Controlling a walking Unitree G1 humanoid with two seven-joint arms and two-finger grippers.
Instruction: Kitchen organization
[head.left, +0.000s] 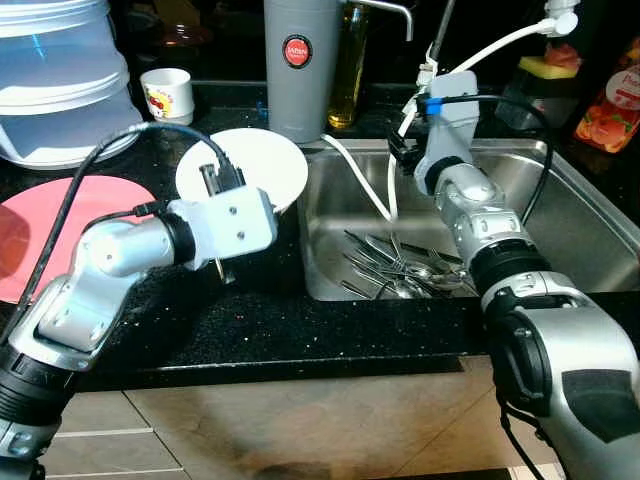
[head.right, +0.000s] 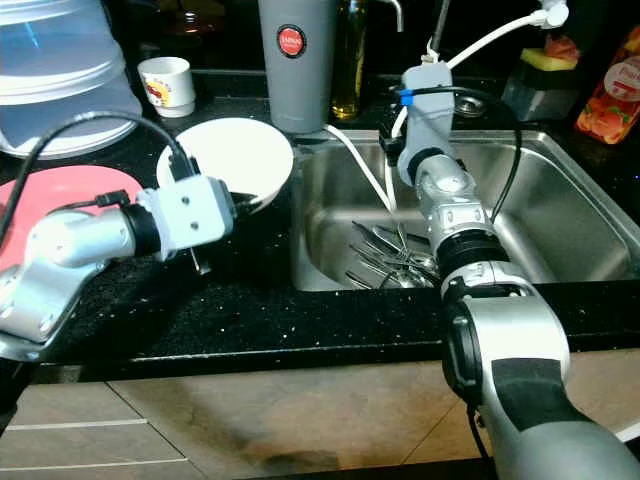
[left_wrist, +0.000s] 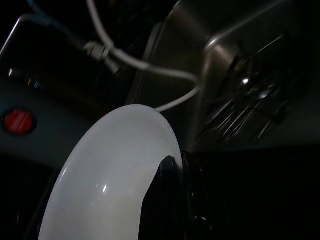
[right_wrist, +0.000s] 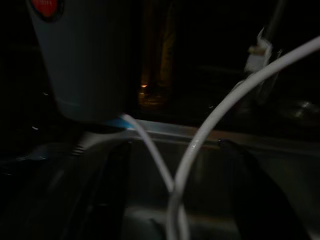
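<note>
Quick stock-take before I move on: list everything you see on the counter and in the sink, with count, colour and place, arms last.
Round white bowl: 1, white, on the black counter left of the sink, its rim pinched by the left gripper.
Flat pink plate: 1, pink, counter far left.
Clear plastic tubs: at least 2, translucent, back left.
Small white cup: 1, white with print, behind the bowl.
Tall grey flask: 1, grey with red badge, behind the sink's left corner.
Oil bottle: 1, yellowish, beside the flask.
Steel sink: 1, silver.
Metal cutlery pile: several pieces, silver, on the sink floor.
Red-labelled bottle: 1, back right.
Left gripper: at the bowl's rim.
Right gripper: over the sink, fingers apart.
</note>
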